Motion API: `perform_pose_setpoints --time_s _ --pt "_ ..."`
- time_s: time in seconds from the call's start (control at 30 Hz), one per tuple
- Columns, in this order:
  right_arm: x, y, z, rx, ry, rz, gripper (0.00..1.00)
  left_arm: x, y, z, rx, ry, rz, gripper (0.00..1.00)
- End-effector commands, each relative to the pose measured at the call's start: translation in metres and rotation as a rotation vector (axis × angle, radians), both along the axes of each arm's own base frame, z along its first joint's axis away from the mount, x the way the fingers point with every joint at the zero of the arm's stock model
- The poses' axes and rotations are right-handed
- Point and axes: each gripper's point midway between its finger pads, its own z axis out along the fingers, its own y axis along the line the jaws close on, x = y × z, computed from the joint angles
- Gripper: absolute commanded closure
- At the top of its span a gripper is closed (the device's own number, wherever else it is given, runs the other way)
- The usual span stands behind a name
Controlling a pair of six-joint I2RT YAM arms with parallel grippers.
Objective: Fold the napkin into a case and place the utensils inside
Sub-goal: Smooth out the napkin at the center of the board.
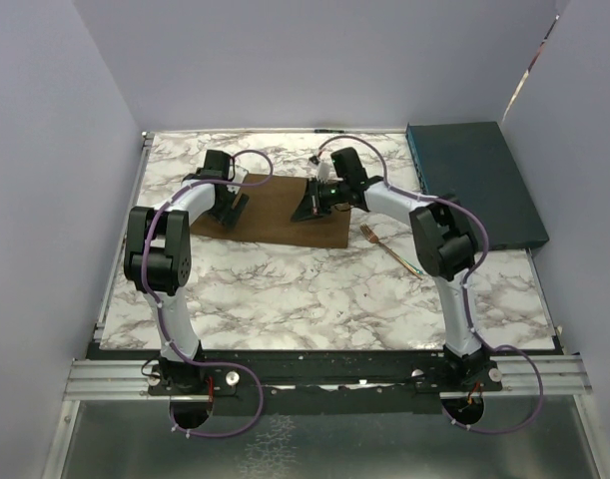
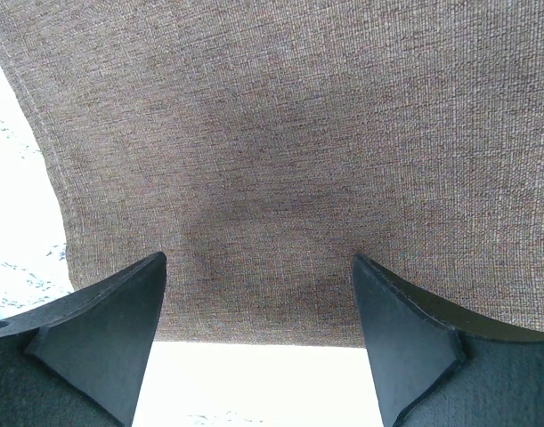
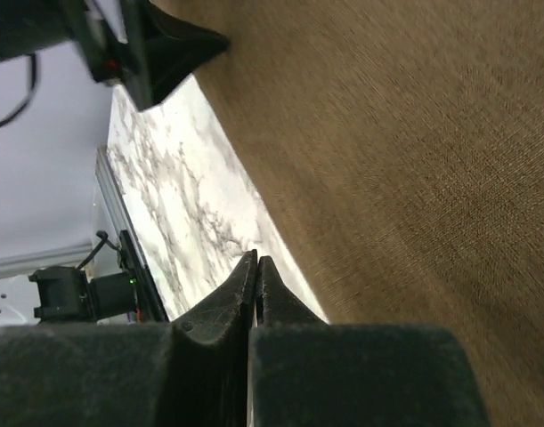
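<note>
The brown napkin lies flat and folded in half on the marble table at the back middle. It fills the left wrist view and the right side of the right wrist view. My left gripper is open, its jaws wide apart just above the napkin's left edge, with nothing between them. My right gripper is over the napkin's middle, its jaws pressed together with no cloth in them. The copper fork lies on the marble to the right of the napkin, apart from it.
A dark teal flat box lies at the back right. The marble table has grey walls on three sides. The left gripper shows at the top left of the right wrist view.
</note>
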Motion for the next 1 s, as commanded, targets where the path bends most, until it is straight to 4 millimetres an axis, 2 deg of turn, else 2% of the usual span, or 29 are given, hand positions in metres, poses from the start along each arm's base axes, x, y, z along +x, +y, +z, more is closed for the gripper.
perform_pose_setpoints --time_s 0.0,0.3,0.47,0.57,0.67,0.83,0.97 --pt "-0.016 0.008 -0.046 -0.024 0.158 0.023 0.99 -0.011 0.003 -0.019 0.022 0.052 0.020 0.13" --pt "-0.037 -0.008 -0.098 -0.115 0.250 0.019 0.99 -0.008 0.004 -0.016 0.032 0.040 0.025 0.12" --pt "-0.042 -0.014 -0.112 -0.136 0.263 0.009 0.99 -0.004 0.006 -0.012 0.036 0.028 0.038 0.10" --pt "-0.043 -0.016 -0.116 -0.137 0.264 0.008 0.99 0.001 0.001 0.004 0.010 -0.003 0.043 0.08" --pt "-0.044 -0.016 -0.117 -0.130 0.262 0.014 0.99 0.005 -0.022 0.030 -0.079 -0.031 0.025 0.07" --pt "-0.045 -0.015 -0.119 -0.124 0.265 0.024 0.99 0.002 -0.085 0.062 -0.225 -0.046 -0.064 0.06" --pt "-0.047 -0.016 -0.123 -0.133 0.269 0.028 0.99 -0.016 -0.142 0.054 -0.347 0.034 -0.143 0.08"
